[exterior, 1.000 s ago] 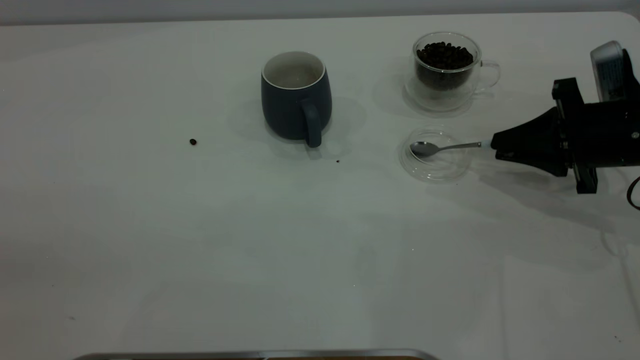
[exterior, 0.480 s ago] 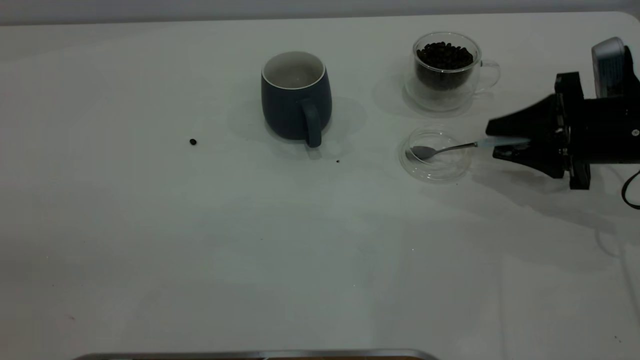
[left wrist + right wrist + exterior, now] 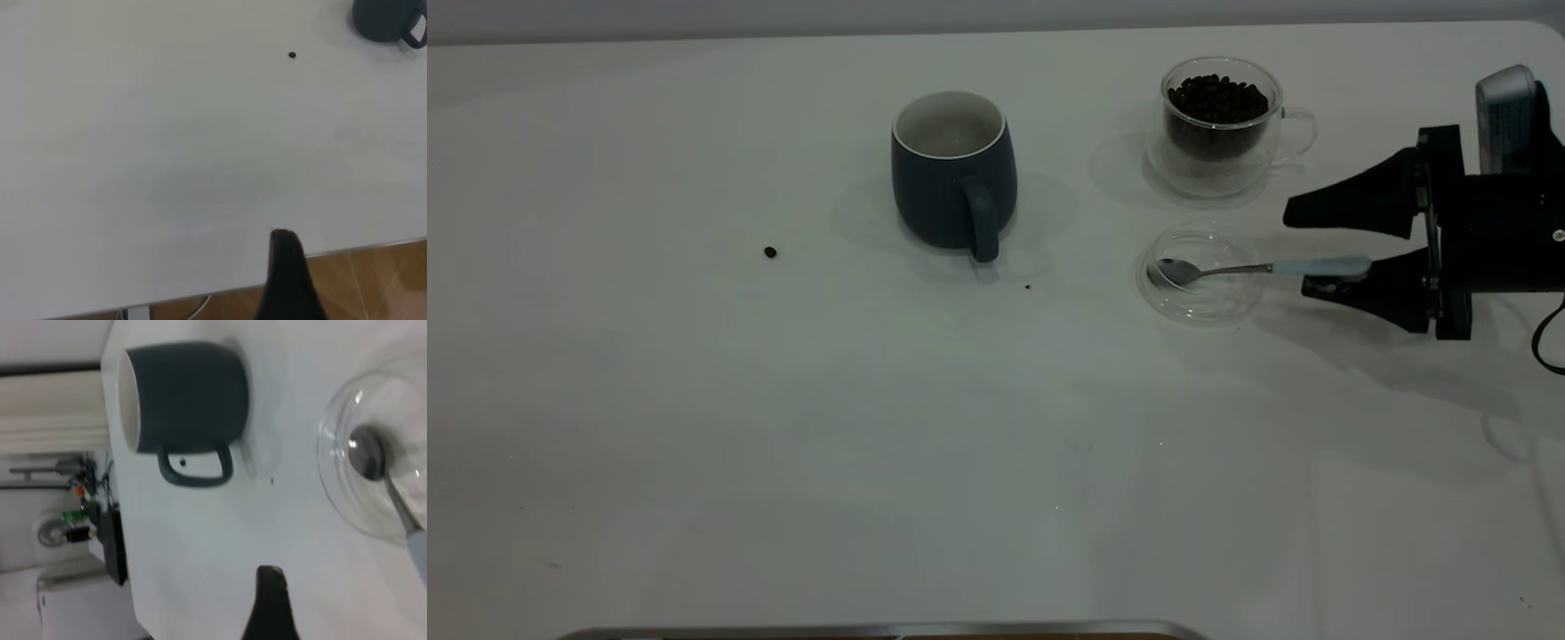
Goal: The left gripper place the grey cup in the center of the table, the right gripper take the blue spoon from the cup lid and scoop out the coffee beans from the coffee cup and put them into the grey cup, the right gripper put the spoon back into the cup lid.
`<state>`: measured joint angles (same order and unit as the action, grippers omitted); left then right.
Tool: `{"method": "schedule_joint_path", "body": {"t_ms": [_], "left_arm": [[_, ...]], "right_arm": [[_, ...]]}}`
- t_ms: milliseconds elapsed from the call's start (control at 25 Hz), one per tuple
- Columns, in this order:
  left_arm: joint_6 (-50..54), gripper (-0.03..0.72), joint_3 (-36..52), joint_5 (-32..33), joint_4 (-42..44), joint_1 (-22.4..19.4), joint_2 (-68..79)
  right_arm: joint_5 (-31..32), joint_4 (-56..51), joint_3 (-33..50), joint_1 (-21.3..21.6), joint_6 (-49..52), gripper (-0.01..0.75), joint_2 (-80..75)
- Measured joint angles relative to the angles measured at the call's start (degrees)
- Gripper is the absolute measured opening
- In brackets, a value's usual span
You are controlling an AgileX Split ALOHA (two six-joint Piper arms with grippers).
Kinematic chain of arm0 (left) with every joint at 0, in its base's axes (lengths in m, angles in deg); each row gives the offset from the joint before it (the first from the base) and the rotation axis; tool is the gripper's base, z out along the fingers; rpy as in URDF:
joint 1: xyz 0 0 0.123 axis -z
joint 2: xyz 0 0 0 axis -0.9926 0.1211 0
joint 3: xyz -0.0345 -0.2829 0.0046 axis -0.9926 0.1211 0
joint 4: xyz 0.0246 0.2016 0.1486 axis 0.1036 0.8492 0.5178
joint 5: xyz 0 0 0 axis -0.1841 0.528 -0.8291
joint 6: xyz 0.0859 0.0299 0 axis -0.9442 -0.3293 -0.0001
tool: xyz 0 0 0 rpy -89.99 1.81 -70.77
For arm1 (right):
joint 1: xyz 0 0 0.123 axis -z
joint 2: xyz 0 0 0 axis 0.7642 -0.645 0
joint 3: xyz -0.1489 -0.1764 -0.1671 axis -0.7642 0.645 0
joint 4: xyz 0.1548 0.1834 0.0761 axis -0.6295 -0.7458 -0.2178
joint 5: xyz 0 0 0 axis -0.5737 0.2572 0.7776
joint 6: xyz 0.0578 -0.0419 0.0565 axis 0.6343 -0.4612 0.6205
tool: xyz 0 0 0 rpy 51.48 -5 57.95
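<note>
L to R: we see a stray bean [image 3: 770,252] on the surface [image 3: 783,427], then the grey cup [image 3: 953,169] upright near centre, handle toward us. Coffee cup [image 3: 1218,120] w/ coffee beans [image 3: 1216,96] sits behind the cup lid [image 3: 1200,274]. Blue spoon [image 3: 1254,268] has its bowl in the lid. Right gripper [image 3: 1307,250] reaches in level from the right edge, fingers [image 3: 1347,200] apart either side of the handle. Left gripper [image 3: 287,280]: open and empty.

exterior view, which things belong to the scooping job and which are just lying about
Job:
- dark slate grey ceramic mug
- clear glass cup of dark coffee beans
- blue-handled metal spoon
- shallow clear lid
- right gripper, jaws open

Lying about:
- stray bean
- dark speck
</note>
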<state>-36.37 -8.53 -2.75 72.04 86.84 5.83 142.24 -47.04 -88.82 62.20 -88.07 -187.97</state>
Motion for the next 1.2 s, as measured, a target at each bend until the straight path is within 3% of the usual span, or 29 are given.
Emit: {"method": "schedule_joint_path", "body": {"t_ms": [720,1200], "left_arm": [[-0.1,0.588,0.0,0.0,0.0,0.0,0.0],[-0.1,0.588,0.0,0.0,0.0,0.0,0.0]], "right_arm": [[-6.5,3.2,0.0,0.1,2.4,0.605,0.0],[-9.4,13.4,0.3,5.6,9.9,0.593,9.1]]}}
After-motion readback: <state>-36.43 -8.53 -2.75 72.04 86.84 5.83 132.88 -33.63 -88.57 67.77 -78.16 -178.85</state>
